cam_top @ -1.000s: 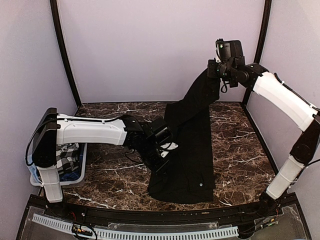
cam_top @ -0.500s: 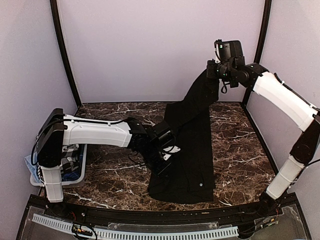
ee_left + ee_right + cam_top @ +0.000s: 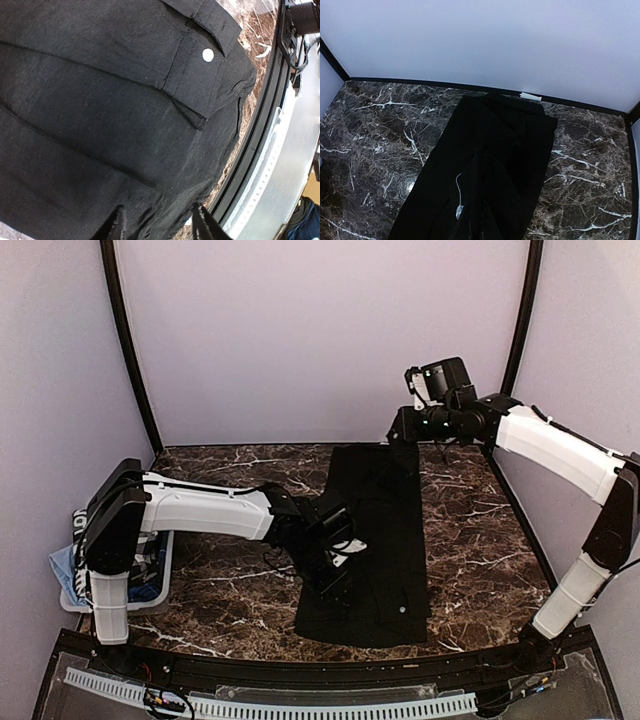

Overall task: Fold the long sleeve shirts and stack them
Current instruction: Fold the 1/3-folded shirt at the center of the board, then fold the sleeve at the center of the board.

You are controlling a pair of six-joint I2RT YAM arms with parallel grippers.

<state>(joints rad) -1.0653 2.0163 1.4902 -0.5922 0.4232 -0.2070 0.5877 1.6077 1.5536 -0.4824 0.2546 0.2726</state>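
Note:
A black long sleeve shirt [image 3: 385, 540] lies as a long strip on the marble table [image 3: 220, 480], running from the back wall to the near edge. My left gripper [image 3: 335, 578] is open and low over the shirt's left near part. In the left wrist view its fingers [image 3: 118, 226] spread over the black cloth [image 3: 125, 100], near a cuff with a pale button [image 3: 207, 55]. My right gripper [image 3: 403, 430] is at the shirt's far end, well above the table. In the right wrist view [image 3: 485, 232] it is shut on a ridge of the shirt [image 3: 490, 150].
A basket [image 3: 160, 592] with blue and checked cloth stands at the left table edge, behind the left arm. The black front rail [image 3: 260, 145] runs close to the shirt's near hem. A small pale tag on a thread [image 3: 459, 210] hangs on the cloth.
My right gripper has come down and to the left from higher up, still well above the table's back, laying the raised part of the shirt down. My left gripper shifted slightly nearer.

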